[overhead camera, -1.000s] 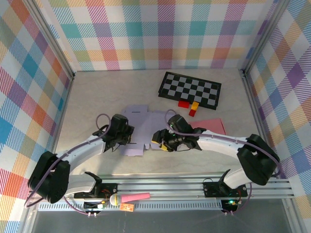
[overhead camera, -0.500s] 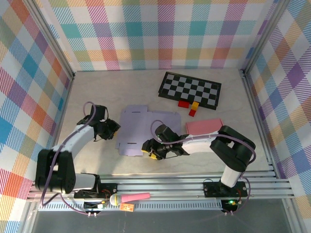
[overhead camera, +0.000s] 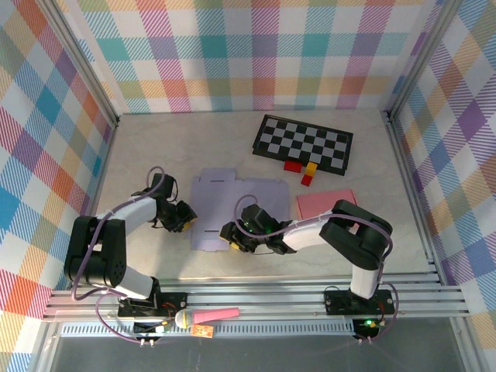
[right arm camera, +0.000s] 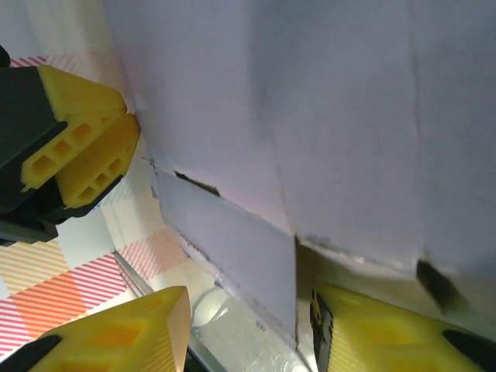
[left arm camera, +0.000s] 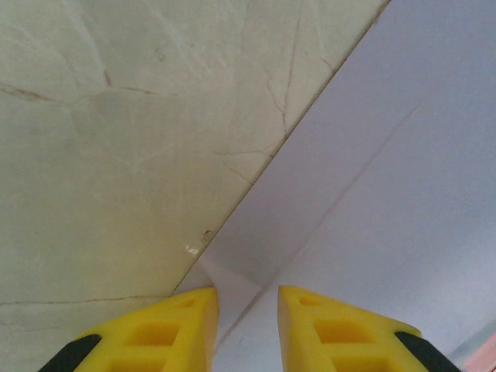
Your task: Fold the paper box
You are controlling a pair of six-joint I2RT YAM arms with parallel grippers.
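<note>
Table (overhead camera: 139,155): flat paper box (overhead camera: 225,203) edges btwn L and R jaws.

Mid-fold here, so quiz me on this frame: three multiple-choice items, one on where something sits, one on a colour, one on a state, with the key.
1. Where does the checkerboard lie from the paper box?
A. Beyond it, towards the back wall, to the right
B. Between the arm bases
C. Directly left of it

2. What colour is the paper box?
A. Green
B. Lavender
C. Orange

3. What state is the paper box in?
A. Spread out as a sheet
B. Closed into a cube
C. Torn in two

Key: 1 A, the top view shows it further back and rightward; 2 B, it looks pale purple in every view; 3 A, the top view shows its outline laid out, not closed up.
</note>
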